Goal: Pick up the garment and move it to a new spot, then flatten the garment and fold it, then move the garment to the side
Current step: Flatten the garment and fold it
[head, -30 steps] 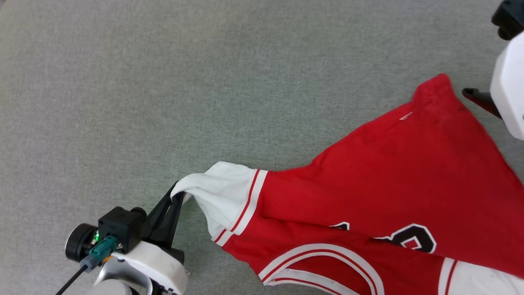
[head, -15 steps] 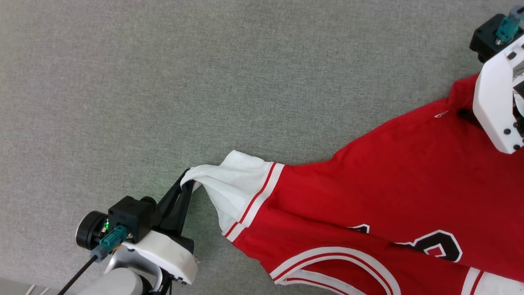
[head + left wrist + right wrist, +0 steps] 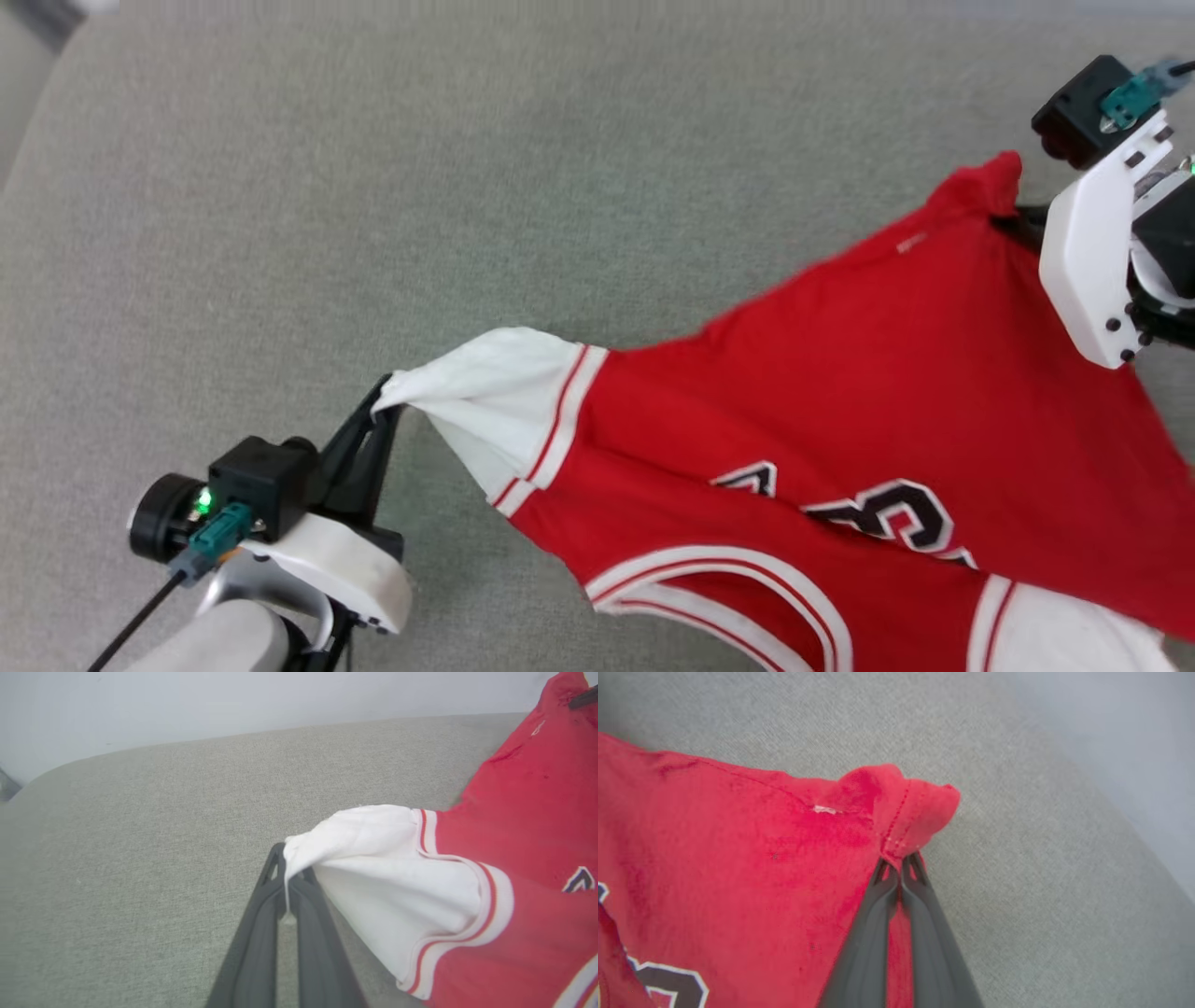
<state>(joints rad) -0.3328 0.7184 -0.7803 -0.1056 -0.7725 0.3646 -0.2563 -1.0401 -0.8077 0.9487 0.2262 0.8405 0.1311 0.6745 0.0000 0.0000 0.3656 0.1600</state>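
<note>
**A:** What differs from a second ago?

**B:** Nearest, at the lower left of the head view, very little. The left fingers (image 3: 369, 439) are clamped on the tip of the shirt's (image 3: 840, 392) white sleeve, as before. Farther off, at the upper right, the right fingers (image 3: 1025, 227) stood apart just beside the red corner. Now they are pressed together on it. The whole picture has also shifted, so the camera moved.

**A:** And how are the arms posed?

**B:** The left wrist sits low, its fingers (image 3: 261, 933) slanting up and right, with the sleeve drawn to a point between them. The right wrist's white housing enters from the right edge, and its fingers (image 3: 873, 933) pinch the bunched hem corner. The shirt (image 3: 738, 858) stretches between the two grips, across the lower right of the head view, over the grey fabric surface (image 3: 467, 168).

**A:** Anything hard to see?

**B:** The black print is creased, so only a "3" and a scrap of another digit show. The shirt (image 3: 537, 812) runs off the bottom and right edges. In the head view the housing covers most of the right fingers.
</note>
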